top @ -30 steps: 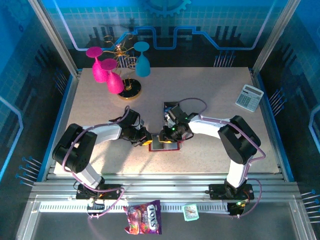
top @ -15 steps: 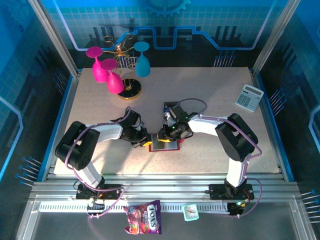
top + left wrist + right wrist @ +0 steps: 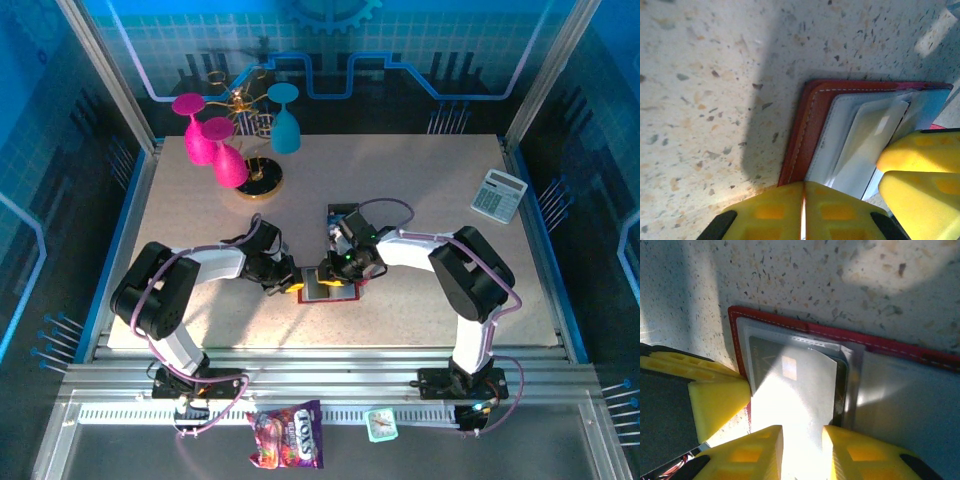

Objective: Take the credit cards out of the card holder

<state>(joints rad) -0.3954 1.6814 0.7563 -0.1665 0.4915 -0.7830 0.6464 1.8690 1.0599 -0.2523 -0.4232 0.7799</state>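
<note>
The red card holder [image 3: 336, 294] lies open and flat on the table between both arms. My left gripper [image 3: 804, 184] is shut, its yellow tips pressing on the holder's red edge [image 3: 812, 120]. My right gripper [image 3: 802, 432] reaches in from the other side. A whitish credit card [image 3: 800, 390] sits tilted and partly out of its grey pocket, between the right gripper's fingers. A dark credit card [image 3: 760, 347] lies in the pocket beneath it. In the left wrist view the whitish card [image 3: 865, 145] runs up to the right gripper's fingers [image 3: 920, 155]. Glare hides the card's near end.
A grey-white calculator [image 3: 499, 194] lies at the far right. A stand with pink glasses [image 3: 215, 150] and a blue glass [image 3: 286, 125] is at the back left. A small dark object [image 3: 340, 213] sits just behind the right gripper. A sweets packet [image 3: 288, 435] lies on the front rail.
The left gripper has stayed at the holder and its jaws have closed a little. The right gripper has stayed over the holder.
</note>
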